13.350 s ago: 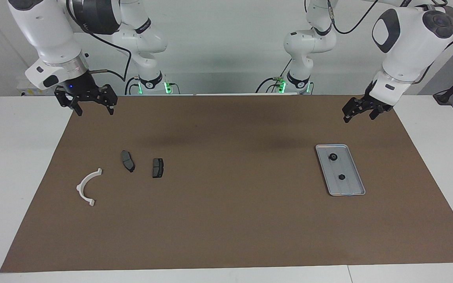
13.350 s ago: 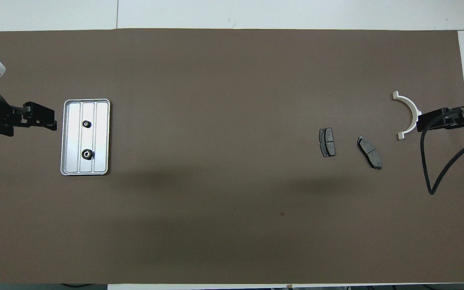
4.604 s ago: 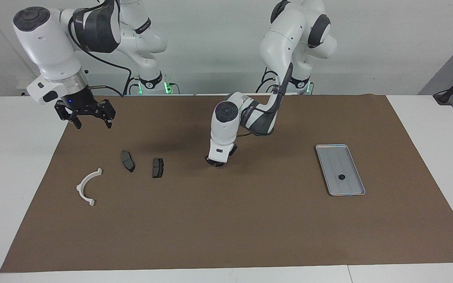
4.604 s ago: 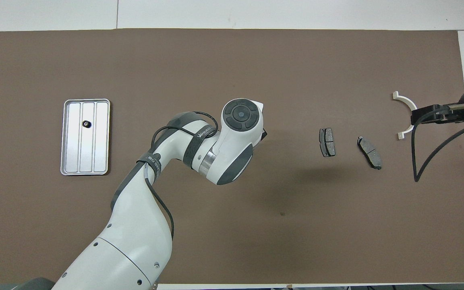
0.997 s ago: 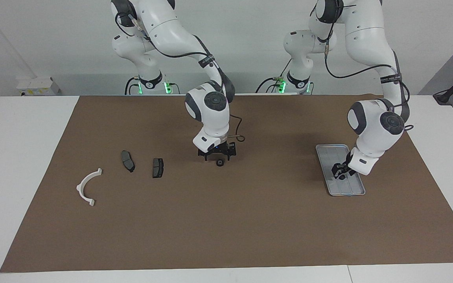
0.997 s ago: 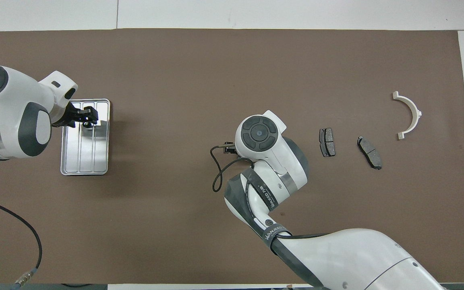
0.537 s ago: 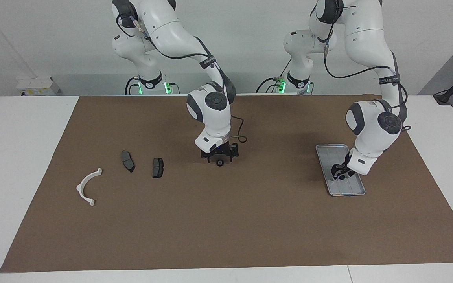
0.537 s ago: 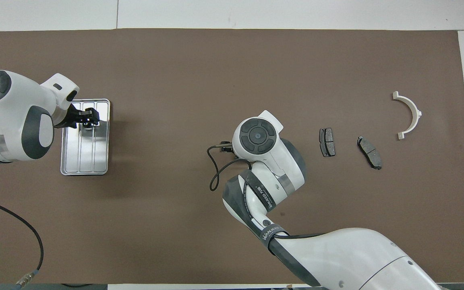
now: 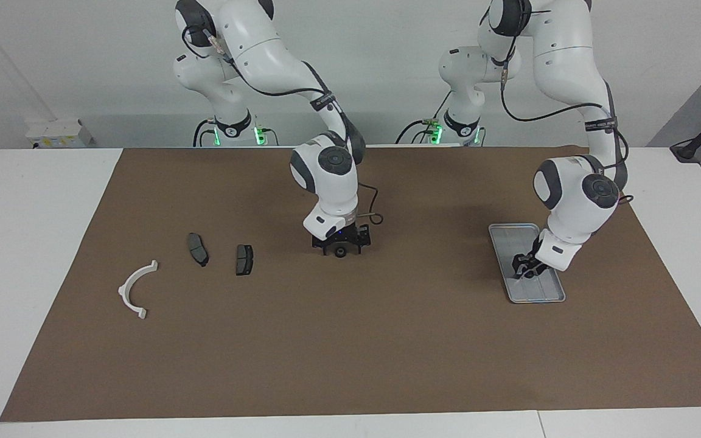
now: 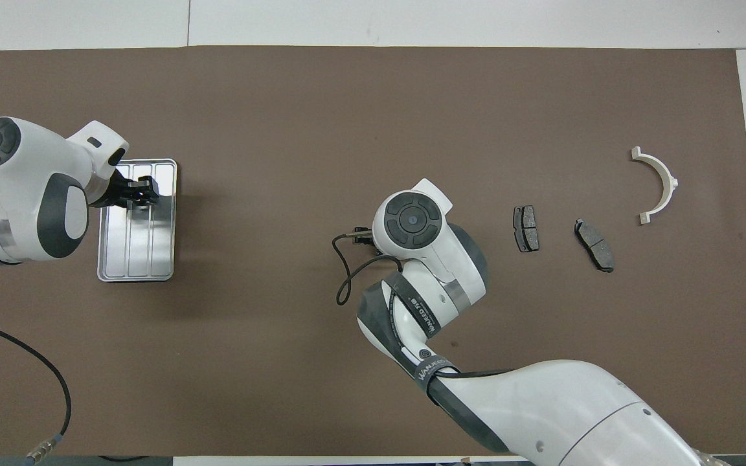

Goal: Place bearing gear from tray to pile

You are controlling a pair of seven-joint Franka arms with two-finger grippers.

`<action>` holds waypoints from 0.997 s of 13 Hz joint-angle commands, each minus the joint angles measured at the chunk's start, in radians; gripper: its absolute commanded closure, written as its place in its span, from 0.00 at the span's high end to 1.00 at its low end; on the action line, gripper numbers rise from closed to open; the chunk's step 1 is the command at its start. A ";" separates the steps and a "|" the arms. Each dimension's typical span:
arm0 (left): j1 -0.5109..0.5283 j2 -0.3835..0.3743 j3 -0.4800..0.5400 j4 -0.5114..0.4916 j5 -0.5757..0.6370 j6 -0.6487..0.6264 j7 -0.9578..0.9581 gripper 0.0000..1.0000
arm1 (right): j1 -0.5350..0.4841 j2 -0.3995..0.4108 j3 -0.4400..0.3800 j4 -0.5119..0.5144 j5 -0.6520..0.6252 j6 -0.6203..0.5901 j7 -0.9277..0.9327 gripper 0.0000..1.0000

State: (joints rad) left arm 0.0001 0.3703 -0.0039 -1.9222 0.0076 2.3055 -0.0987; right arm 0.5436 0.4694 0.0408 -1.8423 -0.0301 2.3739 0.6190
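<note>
At mid-mat, right gripper (image 9: 340, 248) low over one small black bearing gear (image 9: 340, 252); left gripper (image 9: 526, 268) low in the tray (image 9: 512, 234).

From here I read the right gripper's fingers as spread either side of the gear, which lies on the brown mat (image 9: 350, 340); whether they touch it I cannot tell, and from overhead the wrist hides both gripper and gear. I see the left gripper's tips down over the tray's middle; whether they stand apart or pinched, or hold anything, I cannot tell, and no second gear shows. The tray's long axis runs toward and away from the robots, at the left arm's end. Toward the right arm's end lies the pile: two dark pads (image 9: 244, 259) (image 9: 198, 249), then the white arc (image 9: 134, 289), its open side facing toward the pads.
</note>
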 commanded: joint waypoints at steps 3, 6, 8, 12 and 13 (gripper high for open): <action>0.021 -0.019 -0.010 -0.035 0.017 0.029 0.013 0.52 | 0.007 0.008 0.005 0.008 0.012 0.005 0.007 0.32; 0.021 -0.019 -0.010 -0.037 0.017 0.029 0.013 0.27 | 0.010 0.000 0.005 0.044 0.012 -0.047 0.014 0.00; 0.020 -0.020 -0.010 -0.043 0.017 0.032 0.014 0.05 | 0.001 -0.011 0.005 0.101 0.012 -0.126 0.008 0.00; 0.008 -0.017 -0.011 -0.011 0.011 0.006 0.008 0.00 | -0.089 -0.063 0.002 0.192 0.010 -0.240 -0.111 0.00; 0.003 -0.014 -0.013 0.008 0.006 -0.011 0.002 0.00 | -0.132 -0.078 0.004 0.201 0.010 -0.245 -0.167 0.00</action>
State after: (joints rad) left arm 0.0076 0.3688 -0.0115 -1.9219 0.0080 2.3086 -0.0943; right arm 0.4893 0.4230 0.0339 -1.6605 -0.0264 2.1578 0.5487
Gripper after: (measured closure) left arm 0.758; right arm 0.643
